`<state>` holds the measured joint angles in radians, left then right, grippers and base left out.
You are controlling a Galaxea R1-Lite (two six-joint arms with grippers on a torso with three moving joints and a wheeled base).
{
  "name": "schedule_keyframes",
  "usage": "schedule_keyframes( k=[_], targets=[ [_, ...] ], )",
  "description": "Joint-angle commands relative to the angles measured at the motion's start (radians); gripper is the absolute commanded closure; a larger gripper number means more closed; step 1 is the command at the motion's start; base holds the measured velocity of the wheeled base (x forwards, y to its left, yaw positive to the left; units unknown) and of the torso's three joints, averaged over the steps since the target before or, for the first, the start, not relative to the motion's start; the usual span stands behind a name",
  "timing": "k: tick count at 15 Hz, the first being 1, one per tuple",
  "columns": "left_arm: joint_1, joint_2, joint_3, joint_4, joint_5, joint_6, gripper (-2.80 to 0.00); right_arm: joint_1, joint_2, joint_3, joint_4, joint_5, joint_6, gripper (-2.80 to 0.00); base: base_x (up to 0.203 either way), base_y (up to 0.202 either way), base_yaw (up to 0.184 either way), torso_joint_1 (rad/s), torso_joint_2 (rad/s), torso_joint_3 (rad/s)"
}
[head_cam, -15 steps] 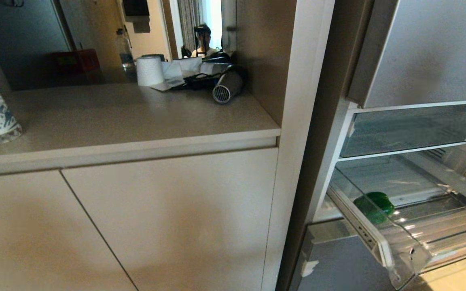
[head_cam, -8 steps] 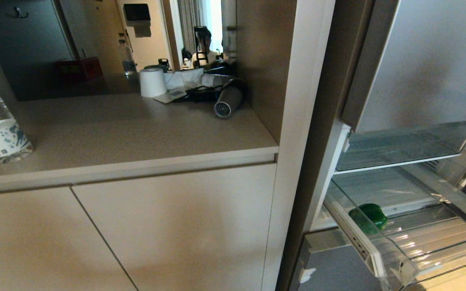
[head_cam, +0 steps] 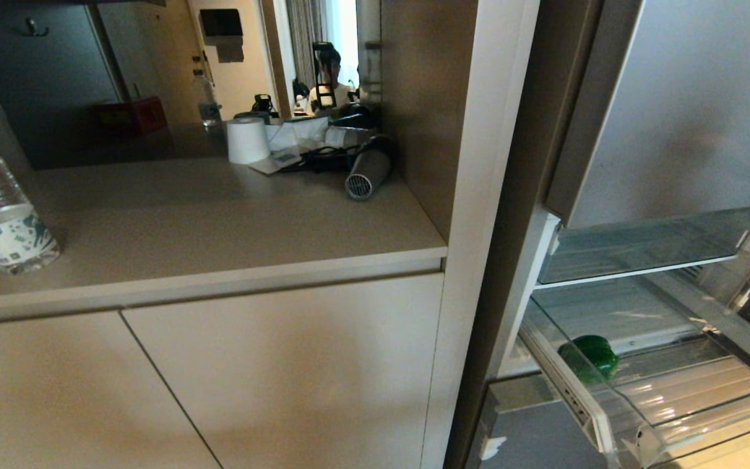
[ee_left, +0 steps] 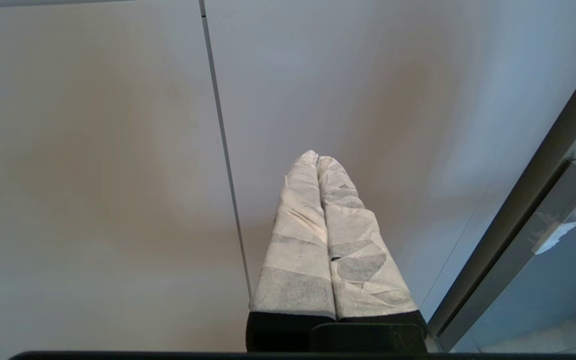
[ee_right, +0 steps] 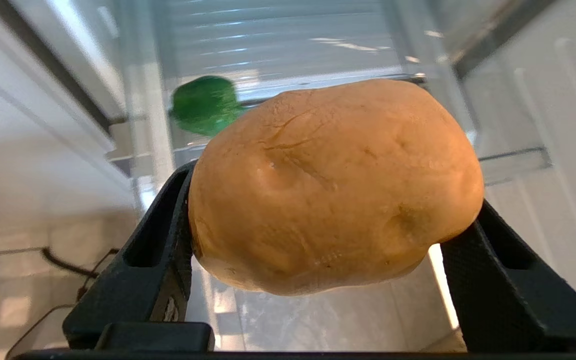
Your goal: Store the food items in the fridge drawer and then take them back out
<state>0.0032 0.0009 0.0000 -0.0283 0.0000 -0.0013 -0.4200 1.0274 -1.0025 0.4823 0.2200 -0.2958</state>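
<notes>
1. A home kitchen is indicated by an open fridge (head_cam: 668,117) with a clear fridge drawer (head_cam: 707,417).
2. Beige cabinets (head_cam: 271,378) and a countertop (head_cam: 219,215) are seen.
3. Household clutter is shown: a paper roll (head_cam: 248,140), hair dryer (head_cam: 367,172), water bottle (head_cam: 4,218).

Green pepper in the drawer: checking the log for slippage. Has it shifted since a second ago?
No. The green pepper sits in the same left rear spot of the fridge drawer, against its white side rail; only the head camera moved.
</notes>
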Motion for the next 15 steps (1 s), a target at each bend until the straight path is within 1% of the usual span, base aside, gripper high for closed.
schedule_keyframes(
  k=[1,2,3,8,13,15],
  targets=[
    [0.000,0.001,0.011,-0.001,0.000,0.000,0.00,-0.002,-0.002,0.008,0.002,0.055,0.003,0.00,0.000,0.000,0.000,0.000,0.00,0.000],
    [0.000,0.001,0.011,-0.001,0.000,0.000,0.00,-0.006,-0.003,0.008,0.002,0.095,0.020,0.00,0.000,0.000,0.000,0.000,0.00,0.000],
    [0.000,0.001,0.011,-0.001,0.000,0.000,0.00,-0.013,-0.001,0.012,0.002,0.105,0.027,0.00,0.000,0.000,0.000,0.000,0.00,0.000],
    [0.000,0.001,0.011,-0.001,0.000,0.000,0.00,-0.013,-0.006,0.029,0.001,0.104,0.021,0.00,-0.001,-0.001,0.013,0.001,0.00,0.000],
    [0.000,0.001,0.011,-0.001,0.000,0.000,0.00,-0.013,-0.024,0.063,0.001,0.101,0.014,0.00,0.002,-0.005,0.162,0.002,0.00,-0.001],
    [0.000,0.001,0.011,-0.001,0.000,0.000,0.00,-0.013,-0.064,0.093,0.001,0.101,-0.023,0.00,0.000,-0.006,0.165,0.005,0.00,0.003]
  ],
)
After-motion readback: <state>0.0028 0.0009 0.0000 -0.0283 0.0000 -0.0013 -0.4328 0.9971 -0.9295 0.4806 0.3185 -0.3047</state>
